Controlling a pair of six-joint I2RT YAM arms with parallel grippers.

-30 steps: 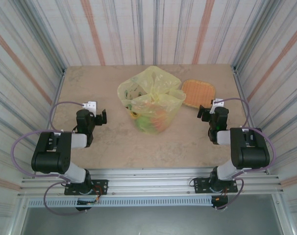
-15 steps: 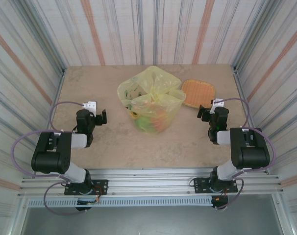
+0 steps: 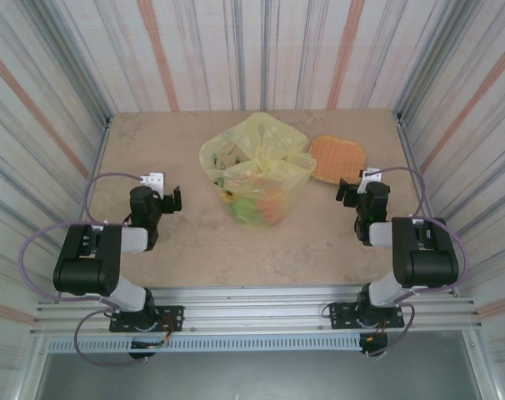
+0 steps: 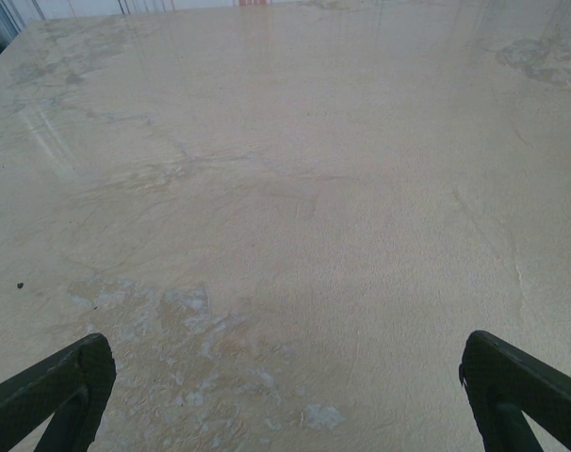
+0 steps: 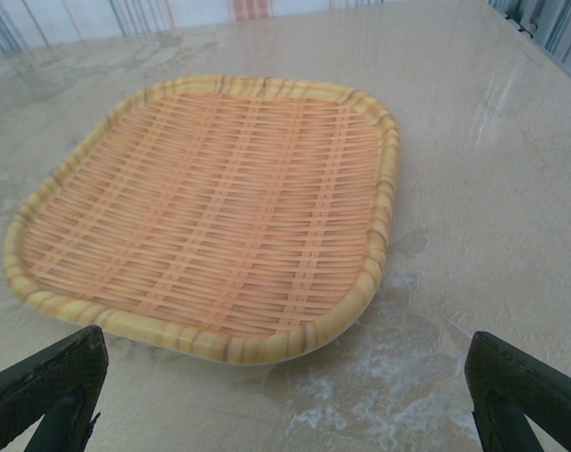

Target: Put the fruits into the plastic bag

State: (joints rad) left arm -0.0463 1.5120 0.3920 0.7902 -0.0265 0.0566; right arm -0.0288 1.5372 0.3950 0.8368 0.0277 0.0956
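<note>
seen from above, the left gripper (image 3: 172, 200) sits at about 9 o'clock on the table (image 3: 194, 250), low over the pale marbled surface. its jaws are spread wide and hold nothing. in the left wrist view its dark fingertips (image 4: 64, 377) stand at the two bottom corners, with bare tabletop between them.

the plastic bag (image 3: 257, 162) stands just past the table's middle, toward 12 o'clock, and lies at the left gripper's 2 o'clock, well apart from it. it is crinkly, translucent and yellow-green, with its top loosely bunched. the fruits (image 3: 265, 200) lie inside it. they show through the film as green, orange and red patches at the bag's 6 o'clock side, too blurred to count.

at the bag's 3 o'clock lies a flat woven orange tray (image 3: 337, 158) with a pale rim. whether it touches the bag or lies just beside it, i cannot tell.

the right gripper (image 3: 347, 192) hangs at the tray's 6 o'clock, near its rim, with its jaws wide and nothing in them. in the right wrist view its fingertips (image 5: 55, 377) stand on either side of the tray's near edge, apart from it.
</note>
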